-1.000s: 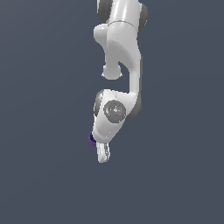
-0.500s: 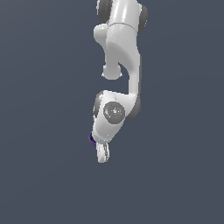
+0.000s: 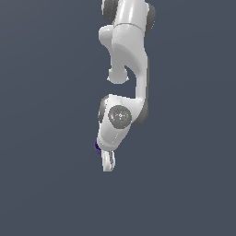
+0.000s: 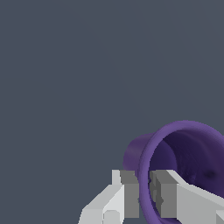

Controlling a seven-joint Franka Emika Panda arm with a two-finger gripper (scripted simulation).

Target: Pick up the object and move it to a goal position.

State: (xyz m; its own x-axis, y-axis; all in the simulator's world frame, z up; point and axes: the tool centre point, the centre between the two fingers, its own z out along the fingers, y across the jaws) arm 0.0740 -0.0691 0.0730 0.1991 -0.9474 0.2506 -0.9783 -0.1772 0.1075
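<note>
White two-finger gripper [image 4: 144, 192] clamped on rim wall of small dark purple hollow cup [image 4: 183, 148]. Likely light, rigid, smooth; thin-wall pinch may slip.

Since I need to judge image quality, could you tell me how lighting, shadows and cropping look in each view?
Exterior view: flat, even light, no cast shadows, plain grey backdrop; the arm hides most of the purple cup. Wrist view: the cup looms large, cut off at the frame edge, its interior darkly shaded; the gripper pinches its rim, sharp and glare-free.
</note>
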